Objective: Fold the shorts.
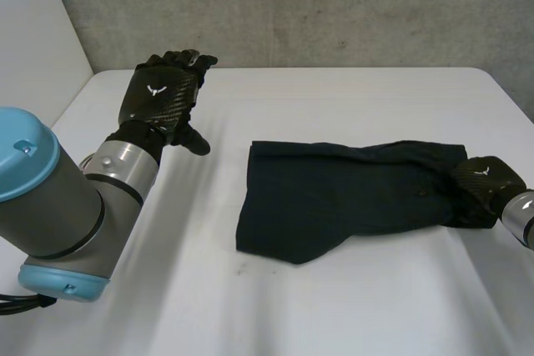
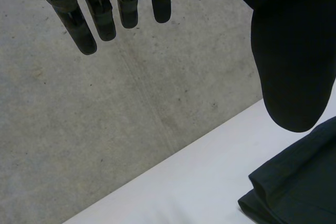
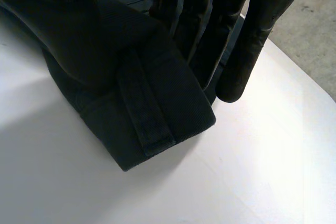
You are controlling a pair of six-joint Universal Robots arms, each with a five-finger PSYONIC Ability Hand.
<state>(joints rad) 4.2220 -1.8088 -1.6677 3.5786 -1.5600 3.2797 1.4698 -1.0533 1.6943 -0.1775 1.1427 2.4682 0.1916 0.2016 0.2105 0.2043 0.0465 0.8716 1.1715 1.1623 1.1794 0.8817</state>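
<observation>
Lying spread on the white table (image 1: 334,306), the dark rumpled cloth shorts (image 1: 350,193) have their right end pinched by the right hand (image 1: 488,177), whose straight fingers (image 3: 252,35) press a belt-looped edge against the thumb. The left hand (image 1: 163,93) hovers well apart from the shorts, fingers (image 2: 105,14) straight, released, holding nothing.
</observation>
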